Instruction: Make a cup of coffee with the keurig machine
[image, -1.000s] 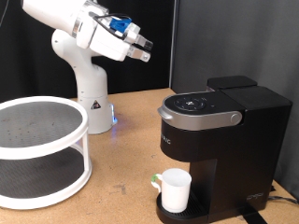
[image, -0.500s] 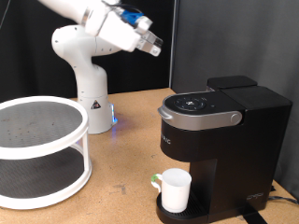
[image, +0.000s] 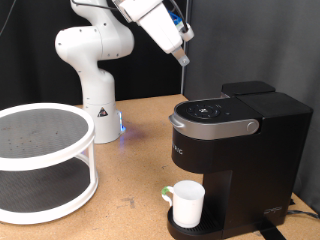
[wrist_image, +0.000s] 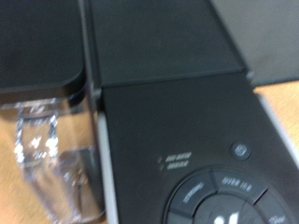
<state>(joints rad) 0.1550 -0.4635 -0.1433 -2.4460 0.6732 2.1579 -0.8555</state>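
Note:
The black keurig machine stands on the wooden table at the exterior view's right, its grey-silver lid handle down. The white cup stands upright under its spout on the drip plate. My gripper hangs in the air above and a little to the left of the machine's top, tilted down toward it, with the fingers wide open and nothing in them. The wrist view looks down on the machine's top panel, its round buttons and the clear water tank; the fingers do not show there.
A white two-tier round rack stands at the exterior view's left. The white arm base with a blue light stands behind, at the middle. Bare table lies between the rack and the machine. A black curtain closes the back.
The arm has swung toward the exterior view's right and upward. The gripper went from left of the machine to above its top and now tilts downward. The cup and machine have not moved.

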